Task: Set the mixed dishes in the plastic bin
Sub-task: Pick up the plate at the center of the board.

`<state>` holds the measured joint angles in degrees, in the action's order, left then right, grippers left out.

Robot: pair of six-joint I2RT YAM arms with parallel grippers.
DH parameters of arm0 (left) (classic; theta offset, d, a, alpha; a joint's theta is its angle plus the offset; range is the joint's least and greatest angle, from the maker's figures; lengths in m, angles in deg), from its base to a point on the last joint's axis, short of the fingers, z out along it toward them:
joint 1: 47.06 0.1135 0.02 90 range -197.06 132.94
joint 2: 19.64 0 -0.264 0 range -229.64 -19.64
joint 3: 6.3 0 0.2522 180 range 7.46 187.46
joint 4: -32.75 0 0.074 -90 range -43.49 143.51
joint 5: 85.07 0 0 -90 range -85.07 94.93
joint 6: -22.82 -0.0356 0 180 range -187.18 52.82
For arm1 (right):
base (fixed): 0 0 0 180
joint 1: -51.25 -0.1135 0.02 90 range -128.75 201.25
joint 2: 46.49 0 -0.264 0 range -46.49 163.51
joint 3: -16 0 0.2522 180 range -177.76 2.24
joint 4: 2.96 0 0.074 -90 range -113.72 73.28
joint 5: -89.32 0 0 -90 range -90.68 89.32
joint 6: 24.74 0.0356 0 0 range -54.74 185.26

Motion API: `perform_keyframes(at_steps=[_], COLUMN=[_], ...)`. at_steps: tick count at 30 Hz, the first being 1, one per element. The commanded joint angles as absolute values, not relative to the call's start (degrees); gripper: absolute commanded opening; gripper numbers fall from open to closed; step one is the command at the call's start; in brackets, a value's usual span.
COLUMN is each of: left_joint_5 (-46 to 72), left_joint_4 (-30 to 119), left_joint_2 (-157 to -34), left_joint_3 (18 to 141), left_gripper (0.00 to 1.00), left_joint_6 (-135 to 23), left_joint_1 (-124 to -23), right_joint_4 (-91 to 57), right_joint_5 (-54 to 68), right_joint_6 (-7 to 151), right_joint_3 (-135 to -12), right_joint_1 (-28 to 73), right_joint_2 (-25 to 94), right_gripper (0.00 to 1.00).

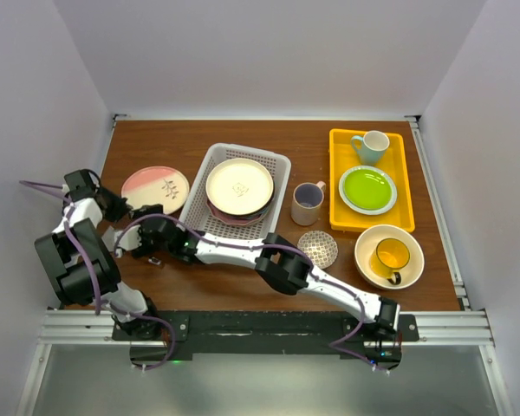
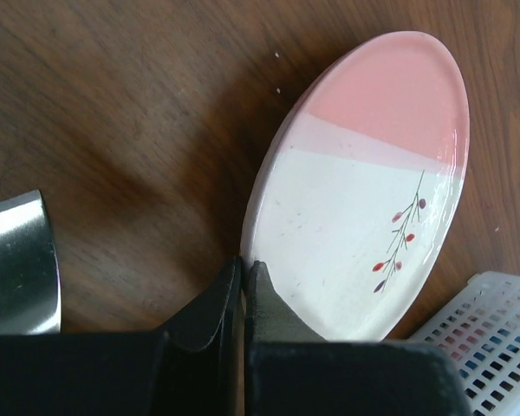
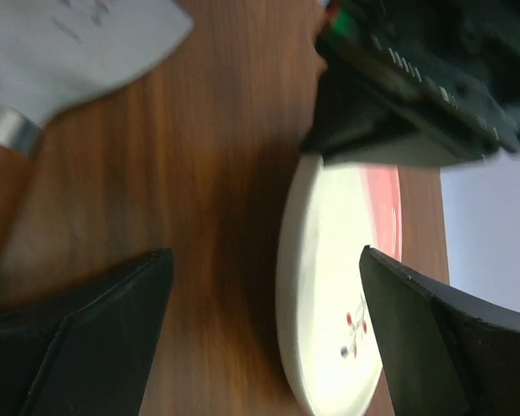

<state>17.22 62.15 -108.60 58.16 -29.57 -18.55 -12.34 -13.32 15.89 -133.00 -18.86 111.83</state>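
A pink-and-cream plate (image 1: 155,189) sits left of the white plastic bin (image 1: 282,165). My left gripper (image 2: 243,263) is shut on the plate's (image 2: 364,199) near rim, one finger over it and one under. In the top view that gripper (image 1: 124,208) is at the plate's left edge. My right gripper (image 3: 264,269) stands open, and the plate's (image 3: 329,286) other edge lies between its fingers without touching them. It reaches in from the right. Inside the bin a cream plate (image 1: 239,185) rests on a pink dotted one (image 1: 243,217).
A beige mug (image 1: 308,203) and a small patterned bowl (image 1: 317,249) stand right of the bin. A large cream bowl (image 1: 409,260) holds a yellow mug (image 1: 392,256). The yellow tray (image 1: 338,173) carries a green plate (image 1: 367,189) and a teal mug (image 1: 370,146). A metal-bladed tool (image 2: 17,260) lies near the plate.
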Motion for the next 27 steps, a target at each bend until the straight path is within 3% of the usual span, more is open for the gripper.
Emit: perform_keyframes(at_steps=[1,4,8,15,21,24,25,26,27], left_joint_5=[22.2,22.5,22.7,22.6,22.3,22.3,22.6,22.7,22.8], left_joint_4=[59.4,59.4,59.9,61.0,62.1,62.4,62.5,62.7,62.9], left_joint_2=[-103.6,-102.2,-100.6,-97.3,-94.2,-92.7,-92.1,-91.7,-91.4], left_joint_3=[57.8,56.6,54.9,53.7,54.1,54.4,54.4,54.7,54.8], left_gripper=[0.00,0.00,0.00,0.00,0.00,0.01,0.09,0.30,0.40], left_joint_6=[-29.9,-29.7,-29.8,-29.7,-29.1,-28.6,-28.5,-28.3,-28.2], left_joint_1=[-17.9,-18.0,-17.7,-16.8,-15.6,-14.5,-14.2,-13.8,-13.4], right_joint_4=[-5.5,-3.4,-2.1,-1.2,0.2,0.6,0.7,0.9,1.1], right_joint_5=[-19.3,-20.6,-21.4,-21.9,-21.0,-20.5,-20.3,-20.1,-19.9], right_joint_6=[11.7,9.9,8.7,7.9,7.8,8.1,8.2,8.4,8.6], right_joint_3=[-137.4,-137.9,-137.8,-137.2,-135.3,-134.4,-134.2,-133.6,-133.6], right_joint_1=[-19.1,-19.1,-19.1,-19.1,-19.1,-19.0,-19.1,-19.1,-19.1], right_joint_2=[114.5,116.4,117.5,117.3,114.4,112.7,112.1,111.1,110.5], right_gripper=[0.92,0.85,0.68,0.22,0.02,0.00,0.00,0.00,0.00])
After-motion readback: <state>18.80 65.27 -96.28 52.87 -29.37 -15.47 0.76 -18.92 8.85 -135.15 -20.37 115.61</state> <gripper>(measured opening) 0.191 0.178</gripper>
